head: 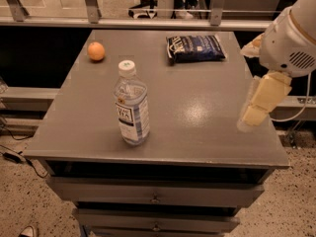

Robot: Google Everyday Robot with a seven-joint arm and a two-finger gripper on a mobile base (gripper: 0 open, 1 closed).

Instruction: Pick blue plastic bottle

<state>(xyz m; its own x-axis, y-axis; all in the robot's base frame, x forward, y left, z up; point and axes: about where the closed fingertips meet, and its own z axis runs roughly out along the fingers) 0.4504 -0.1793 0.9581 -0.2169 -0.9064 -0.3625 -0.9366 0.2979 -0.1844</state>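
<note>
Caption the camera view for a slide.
Gripper hangs at the table edge, apart from the upright bottle; orange and snack bag sit behind.

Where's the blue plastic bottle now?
The blue plastic bottle stands upright front-left on the table, in front of the orange; the gripper hangs at the table's right edge.

Illegible print on blue plastic bottle [132,110]
</note>
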